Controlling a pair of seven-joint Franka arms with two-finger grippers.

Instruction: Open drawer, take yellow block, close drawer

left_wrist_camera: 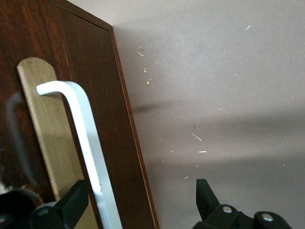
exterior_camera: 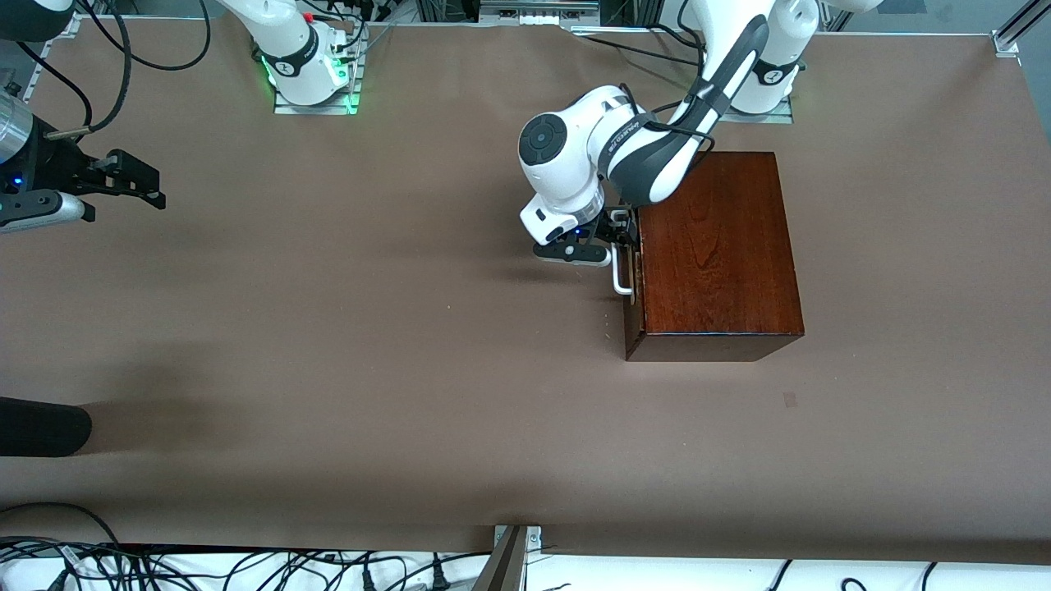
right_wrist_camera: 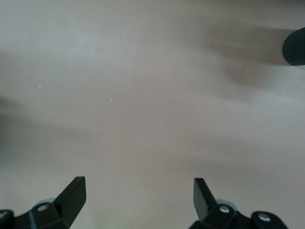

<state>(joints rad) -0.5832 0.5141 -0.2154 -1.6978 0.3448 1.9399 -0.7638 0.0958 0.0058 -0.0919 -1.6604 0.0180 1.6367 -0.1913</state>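
Your left gripper (exterior_camera: 622,234) is at the white U-shaped bar handle (exterior_camera: 621,275) of the closed drawer (exterior_camera: 632,283) in the dark reddish-brown glossy wooden box (exterior_camera: 718,246).

From the front you see the box toward the left arm's end of the brown worktop (exterior_camera: 369,345), its drawer face turned toward the right arm's end and flush with the box. Only your left wrist view shows the grip itself: the gripper (left_wrist_camera: 140,202) is spread wide around the handle (left_wrist_camera: 83,143), one finger (left_wrist_camera: 74,200) against the pale backplate, the other out over the worktop, holding nothing. Your right gripper (exterior_camera: 135,185) waits over the worktop at the right arm's end, wide open and empty (right_wrist_camera: 138,200). The yellow block shows in none of your views. The lettering on the left arm is too small to read.
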